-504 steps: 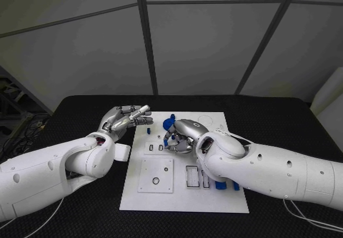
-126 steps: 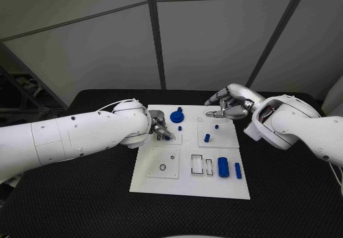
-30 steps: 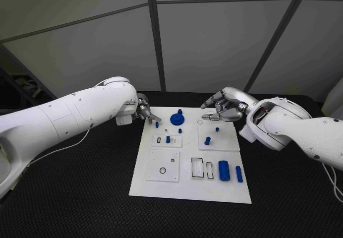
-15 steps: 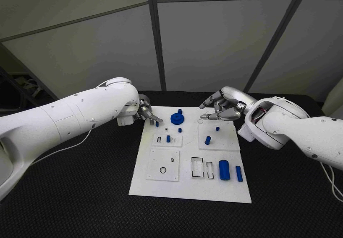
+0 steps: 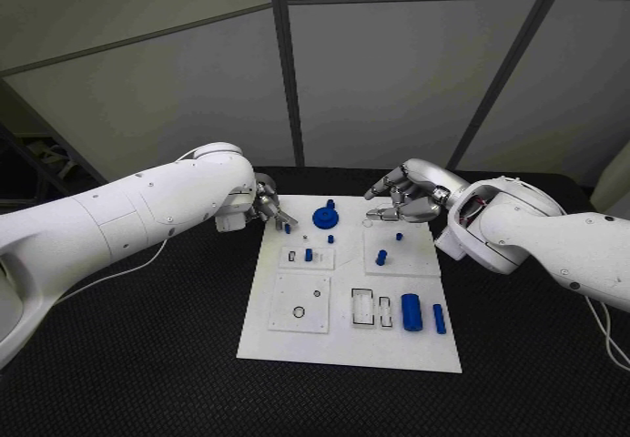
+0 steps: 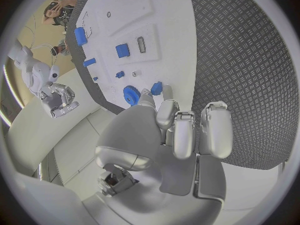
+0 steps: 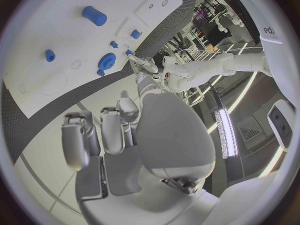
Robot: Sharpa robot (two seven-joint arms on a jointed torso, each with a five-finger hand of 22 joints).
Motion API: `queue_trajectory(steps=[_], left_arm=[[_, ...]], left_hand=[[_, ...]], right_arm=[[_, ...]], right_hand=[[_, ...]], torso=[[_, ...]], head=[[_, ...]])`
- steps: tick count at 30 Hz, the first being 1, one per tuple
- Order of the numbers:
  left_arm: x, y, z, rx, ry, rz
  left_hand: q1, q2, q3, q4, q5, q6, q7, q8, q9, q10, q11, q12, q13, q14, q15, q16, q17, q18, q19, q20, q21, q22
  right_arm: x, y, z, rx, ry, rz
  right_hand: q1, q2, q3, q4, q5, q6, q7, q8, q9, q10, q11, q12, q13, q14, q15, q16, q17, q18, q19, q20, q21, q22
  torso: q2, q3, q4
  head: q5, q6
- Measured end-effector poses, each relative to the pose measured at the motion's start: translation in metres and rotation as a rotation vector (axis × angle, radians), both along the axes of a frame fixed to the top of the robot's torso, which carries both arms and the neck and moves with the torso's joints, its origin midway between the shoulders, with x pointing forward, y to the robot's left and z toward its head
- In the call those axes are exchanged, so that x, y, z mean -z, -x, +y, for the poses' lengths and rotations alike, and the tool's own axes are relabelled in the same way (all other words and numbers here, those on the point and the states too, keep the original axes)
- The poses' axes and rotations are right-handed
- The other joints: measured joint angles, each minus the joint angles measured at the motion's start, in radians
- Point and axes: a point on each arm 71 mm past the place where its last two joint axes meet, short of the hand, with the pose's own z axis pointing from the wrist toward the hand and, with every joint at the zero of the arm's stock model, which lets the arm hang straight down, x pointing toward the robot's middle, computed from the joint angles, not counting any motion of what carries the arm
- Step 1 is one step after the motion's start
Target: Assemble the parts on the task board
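1. The left hand (image 5: 263, 204) hovers at the far-left corner of the task board (image 5: 348, 346), its fingers (image 6: 185, 133) curled together and holding nothing that can be seen; a small blue peg (image 5: 288, 228) stands just beside their tips.
2. On the task board, the blue gear (image 5: 324, 217) sits near the far edge, between the two hands; a small blue block (image 5: 309, 256) stands nearer its middle, and the blue cylinder (image 5: 411, 312) lies toward the near right.
3. The right hand (image 5: 409, 198) hangs over the task board's far-right corner, fingers (image 7: 111, 130) loosely bent and apart, gripping nothing, above a short blue peg (image 5: 399, 238).
4. The black tabletop (image 5: 157, 364) carries the task board.
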Motion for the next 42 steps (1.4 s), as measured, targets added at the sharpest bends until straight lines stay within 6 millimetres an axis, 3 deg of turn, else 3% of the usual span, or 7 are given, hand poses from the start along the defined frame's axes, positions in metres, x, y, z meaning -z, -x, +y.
queue_trajectory(steps=[13, 20, 28, 32, 36, 38, 42], left_arm=[[-0.0001, 0.0002, -0.0018, 0.005, 0.001, 0.000], [-0.0010, 0.0003, -0.0036, 0.011, 0.005, -0.002], [-0.0036, 0.0004, -0.0059, 0.021, 0.015, -0.008], [-0.0034, 0.0008, -0.0059, 0.024, 0.022, -0.006], [-0.0030, 0.0022, -0.0045, 0.024, 0.032, -0.001], [-0.0027, 0.0033, -0.0030, 0.024, 0.037, 0.002], [-0.0015, 0.0074, 0.0012, 0.024, 0.047, 0.009]], left_hand=[[0.003, 0.003, 0.004, -0.004, 0.000, 0.000, 0.000, 0.000, -0.001, 0.000, 0.000, 0.000, -0.001, 0.000, 0.000, 0.000, 0.000, 0.000, 0.000, 0.000, 0.000, 0.000], [0.046, 0.024, 0.025, -0.034, 0.005, 0.004, -0.004, 0.000, -0.004, 0.000, 0.000, 0.000, 0.000, 0.000, 0.000, 0.000, 0.000, 0.000, 0.000, 0.000, 0.000, 0.000], [0.144, 0.048, 0.079, -0.115, 0.148, -0.013, -0.001, -0.016, -0.017, -0.006, -0.002, -0.012, 0.000, -0.003, 0.007, 0.008, 0.000, 0.000, 0.000, 0.000, 0.000, 0.000], [0.170, 0.056, 0.097, -0.100, 0.042, -0.018, 0.004, -0.020, -0.018, -0.006, -0.001, -0.018, -0.001, -0.004, 0.008, 0.008, 0.000, 0.000, 0.000, 0.000, -0.003, 0.000], [0.169, 0.056, 0.141, -0.076, 0.034, -0.020, 0.006, -0.020, -0.016, -0.006, -0.001, -0.023, -0.003, -0.005, 0.009, 0.008, 0.000, 0.000, 0.000, 0.000, -0.006, 0.000], [0.148, 0.047, 0.178, -0.075, 0.043, -0.022, 0.008, -0.020, -0.015, -0.006, -0.001, -0.024, -0.005, -0.005, 0.009, 0.008, 0.000, 0.000, 0.000, 0.000, -0.006, 0.000], [0.040, -0.018, 0.330, -0.110, 0.097, -0.024, 0.009, -0.005, 0.001, -0.002, 0.003, -0.026, 0.001, -0.004, 0.009, 0.008, 0.000, 0.000, 0.000, 0.000, -0.006, 0.000]], right_arm=[[0.0003, -0.0002, 0.0007, -0.002, 0.001, 0.002], [0.0004, -0.0003, 0.0014, -0.003, 0.002, 0.003], [0.0005, -0.0005, 0.0013, -0.003, 0.002, 0.004], [0.0006, -0.0006, 0.0012, -0.002, 0.002, 0.004], [0.0006, -0.0007, 0.0011, -0.002, 0.003, 0.004], [0.0006, -0.0008, 0.0009, -0.002, 0.003, 0.005], [0.0008, -0.0011, 0.0003, 0.000, 0.004, 0.005]], right_hand=[[0.000, 0.000, 0.000, 0.000, 0.000, 0.000, 0.000, 0.000, 0.000, 0.000, 0.000, 0.000, 0.000, 0.000, 0.000, 0.000, 0.000, 0.000, 0.000, 0.000, 0.000, 0.000], [0.000, 0.000, 0.000, 0.000, 0.000, 0.000, 0.000, 0.000, 0.000, 0.000, 0.000, 0.000, 0.000, 0.000, 0.000, 0.000, 0.000, 0.000, 0.000, 0.000, 0.000, 0.000], [0.000, 0.000, 0.000, 0.000, 0.000, 0.000, 0.000, 0.000, 0.000, 0.000, 0.000, 0.000, 0.000, 0.000, 0.000, 0.000, 0.000, 0.000, 0.000, 0.000, 0.000, 0.000], [0.000, 0.000, 0.000, 0.000, 0.000, 0.000, 0.000, 0.000, 0.000, 0.000, 0.000, 0.000, 0.000, 0.000, 0.000, 0.000, 0.000, 0.000, 0.000, 0.000, 0.000, 0.000], [0.000, 0.000, 0.000, 0.000, 0.000, 0.000, 0.000, 0.000, 0.000, 0.000, 0.000, 0.000, 0.000, 0.000, 0.000, 0.000, 0.000, 0.000, 0.000, 0.000, 0.000, 0.000], [0.000, 0.000, 0.000, 0.000, 0.000, 0.000, 0.000, 0.000, 0.000, 0.000, 0.000, 0.000, 0.000, 0.000, 0.000, 0.000, 0.000, 0.000, 0.000, 0.000, 0.000, 0.000], [0.000, 0.000, 0.000, 0.000, 0.000, 0.000, 0.000, 0.000, 0.000, 0.000, 0.000, 0.000, 0.000, 0.000, 0.000, 0.000, 0.000, 0.000, 0.000, 0.000, 0.000, 0.000]], torso=[[0.000, -0.0005, 0.0024], [0.001, -0.0008, 0.0029], [0.001, -0.0010, 0.0038], [0.001, -0.0010, 0.0041], [0.001, -0.0011, 0.0045], [0.001, -0.0011, 0.0051], [0.001, -0.0011, 0.0060]], head=[[-0.002, 0.002], [-0.003, 0.001], [-0.003, -0.002], [-0.003, -0.003], [-0.002, -0.004], [-0.002, -0.004], [-0.002, -0.003]])
